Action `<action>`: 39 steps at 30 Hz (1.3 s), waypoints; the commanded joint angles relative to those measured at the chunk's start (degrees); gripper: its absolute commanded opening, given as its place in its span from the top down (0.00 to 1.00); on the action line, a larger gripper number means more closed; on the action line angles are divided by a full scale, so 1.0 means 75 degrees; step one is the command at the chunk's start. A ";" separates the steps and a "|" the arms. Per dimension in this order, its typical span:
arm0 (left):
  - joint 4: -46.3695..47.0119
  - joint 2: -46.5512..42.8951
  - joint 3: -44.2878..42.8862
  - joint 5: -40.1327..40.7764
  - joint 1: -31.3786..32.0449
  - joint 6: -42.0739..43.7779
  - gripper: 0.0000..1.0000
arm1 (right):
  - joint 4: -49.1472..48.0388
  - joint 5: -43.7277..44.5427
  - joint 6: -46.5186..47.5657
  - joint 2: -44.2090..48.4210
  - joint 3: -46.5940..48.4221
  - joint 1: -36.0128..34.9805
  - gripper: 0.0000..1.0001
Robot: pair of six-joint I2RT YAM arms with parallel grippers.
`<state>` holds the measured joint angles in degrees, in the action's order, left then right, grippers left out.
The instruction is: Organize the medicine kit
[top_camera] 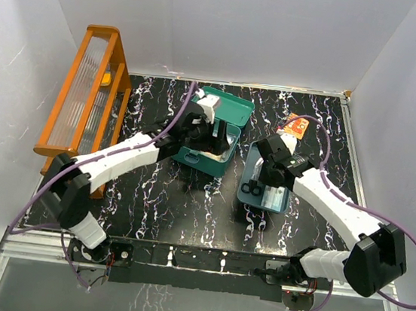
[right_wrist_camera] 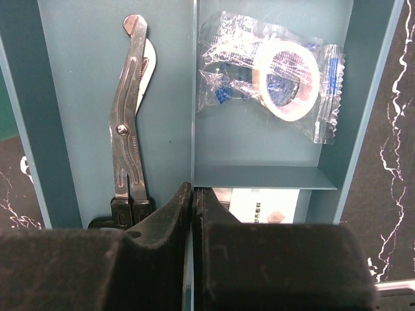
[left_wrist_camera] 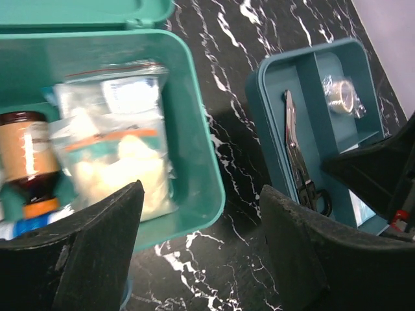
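Nearest me on the black marbled counter (top_camera: pixel 179 205) lies the teal tray insert (top_camera: pixel 243 192). It is outside the medicine kit box (top_camera: pixel 205 163) and just to its right, with a strip of counter between them. My right pincer (right_wrist_camera: pixel 193 192) hangs over the tray's middle with its fingers pressed together. The tips sit at the divider between the long compartment and the two short ones, and I cannot tell whether they nip that wall. In the long compartment lie bandage scissors (right_wrist_camera: pixel 126 129), handles toward me and blades away. The nearer short compartment holds a printed white packet (right_wrist_camera: pixel 259 206). The farther one holds a roll of tape in a clear wrapper (right_wrist_camera: pixel 285 78). Farther off and to the left, my left pincer (left_wrist_camera: pixel 201 192) hovers with its fingers spread apart, gripping nothing, above the box corner that faces the tray. The box stands open, its lid (top_camera: pixel 232 109) swung back on the far side. Inside are a brown bottle with an orange label (left_wrist_camera: pixel 26 155) and, beside it, a clear zip bag of white wads (left_wrist_camera: pixel 117 162). Beyond the tray an orange packet (top_camera: pixel 297 125) lies on the counter, and an orange wooden rack (top_camera: pixel 87 91) stands at the far left.
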<state>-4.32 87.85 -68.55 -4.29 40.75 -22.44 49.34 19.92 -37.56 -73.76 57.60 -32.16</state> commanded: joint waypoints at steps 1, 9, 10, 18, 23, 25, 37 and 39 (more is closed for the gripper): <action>0.0283 0.0636 -0.0554 -0.1447 0.0200 0.0345 0.32 | 0.0142 0.0139 0.0047 0.0390 0.0410 0.0150 1.00; -0.0171 0.0630 -0.0222 -0.2052 0.0373 0.0512 0.57 | 0.0698 0.0262 0.0301 0.0503 0.1471 0.0168 1.00; -0.0142 0.0575 -0.0088 -0.2098 0.0388 0.0537 0.57 | 0.0715 0.0251 0.0391 0.0485 0.1577 0.0165 1.00; -0.0494 0.0405 0.0328 -0.2253 0.0446 0.0990 0.61 | 0.0952 0.0197 0.0949 0.0155 0.2389 0.0163 1.00; -0.0997 0.0280 0.0281 -0.2392 0.0461 0.1371 0.63 | 0.0995 0.0063 0.1258 0.0046 0.2606 0.0164 1.00; -0.1325 0.0137 0.0319 -0.2706 0.0458 0.1431 0.63 | 0.0970 0.0078 0.1393 0.0001 0.2657 0.0157 1.00; -0.0875 -0.1045 0.1653 -0.3973 0.0516 0.0647 0.57 | 0.0690 -0.0127 0.1989 -0.0933 0.3738 0.0167 1.00; -0.0803 -0.1210 0.1749 -0.3894 0.0516 0.0563 0.54 | 0.0626 -0.0301 0.2053 -0.1064 0.3873 0.0164 1.00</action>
<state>-9.85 82.48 -57.14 -29.06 44.01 -16.08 58.08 19.09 -24.21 -81.12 82.00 -31.05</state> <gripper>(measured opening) 0.432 0.013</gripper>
